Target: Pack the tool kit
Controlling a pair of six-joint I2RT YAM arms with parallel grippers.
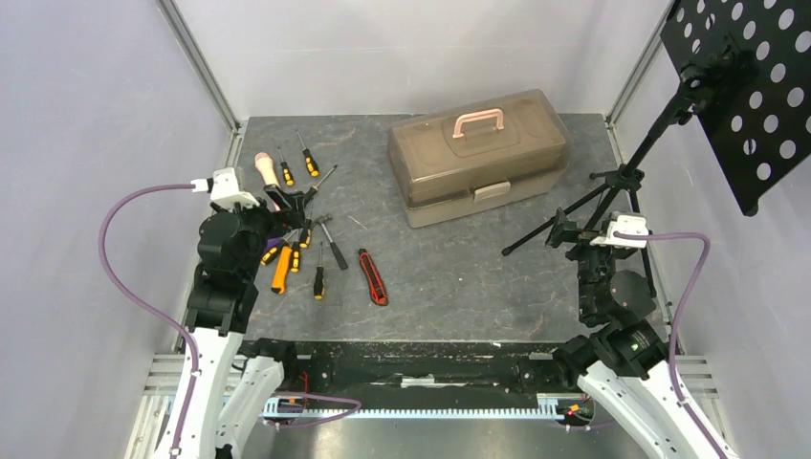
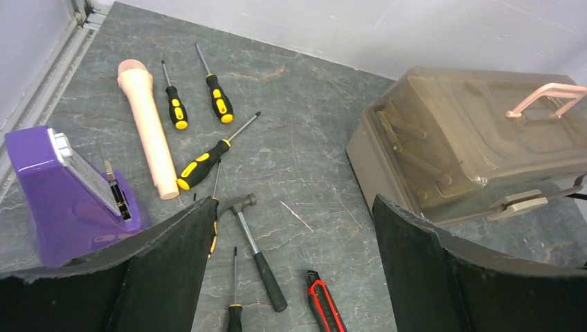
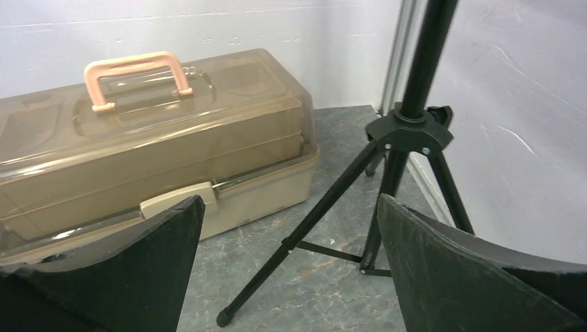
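Note:
The tan translucent toolbox (image 1: 478, 158) (image 2: 471, 145) (image 3: 152, 159) stands closed at the back of the mat, pink handle (image 1: 478, 122) up. Orange-and-black screwdrivers (image 1: 308, 158) (image 2: 203, 164) lie scattered at the left, with the small hammer (image 1: 332, 244) (image 2: 256, 249) and the red-black utility knife (image 1: 373, 277) (image 2: 325, 308) nearer the middle. My left gripper (image 1: 290, 201) (image 2: 292, 200) hovers open over the screwdrivers and hammer, holding nothing. At the right, my right gripper (image 1: 564, 234) (image 3: 291, 199) is open and empty, facing the toolbox's latch end.
A purple block (image 2: 62, 200) and a beige rounded rod (image 2: 147, 124) (image 1: 266, 170) lie by the left wall. A black tripod stand (image 1: 622, 177) (image 3: 401, 131) with a perforated panel (image 1: 746, 86) stands just ahead of the right gripper. Walls enclose the mat.

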